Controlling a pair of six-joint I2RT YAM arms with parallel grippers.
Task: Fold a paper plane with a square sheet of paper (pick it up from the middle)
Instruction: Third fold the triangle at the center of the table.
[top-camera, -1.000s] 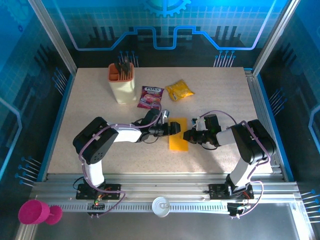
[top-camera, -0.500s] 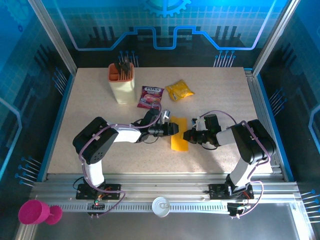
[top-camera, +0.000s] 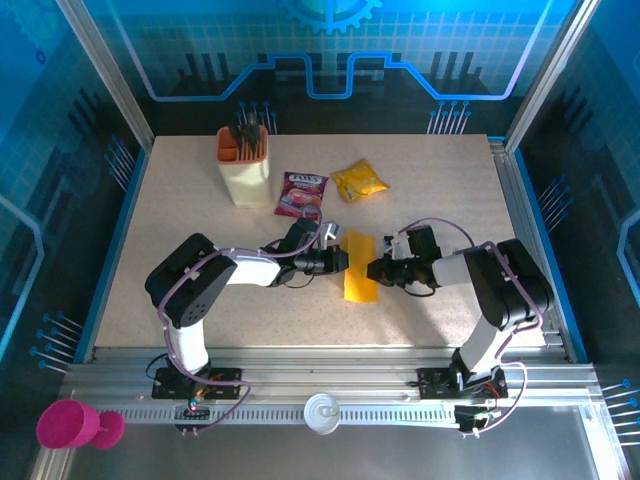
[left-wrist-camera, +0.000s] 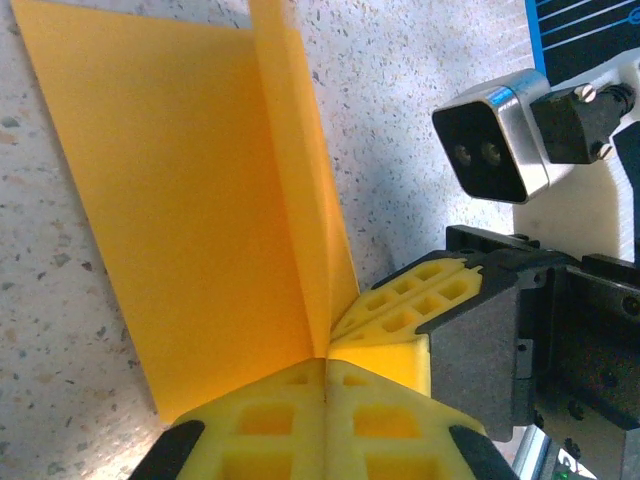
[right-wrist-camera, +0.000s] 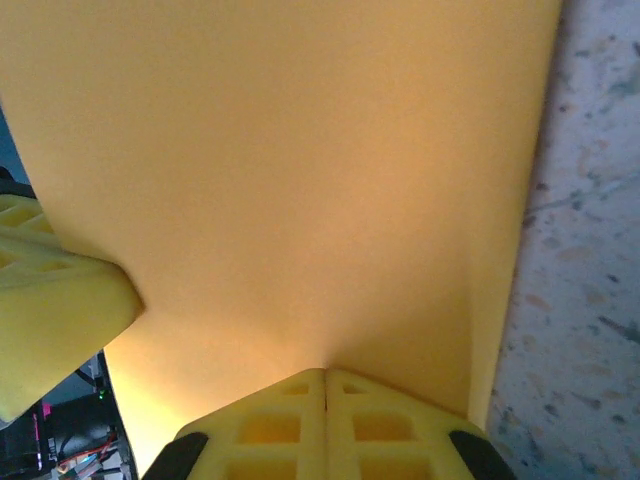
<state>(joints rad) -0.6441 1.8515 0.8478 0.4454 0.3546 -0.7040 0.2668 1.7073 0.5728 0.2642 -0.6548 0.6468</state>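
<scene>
1. The table (top-camera: 200, 200) carries the paper (top-camera: 360, 270) midway between its side edges, nearer the near edge than the far one. The paper is creased narrow, with one flap standing up.
2. The left gripper (top-camera: 344, 261), wide a second ago, has closed, and its fingers (left-wrist-camera: 270, 420) now pinch the paper's left edge.
3. The right gripper (top-camera: 374, 270) stays clamped on the right edge.
4. With both sides held, the paper looks ready to be lifted or drawn into its next crease.

2 arms (top-camera: 250, 268): black and white | cables (top-camera: 441, 225): lilac | gripper fingers (left-wrist-camera: 372, 392): yellow, grid-pocketed
</scene>
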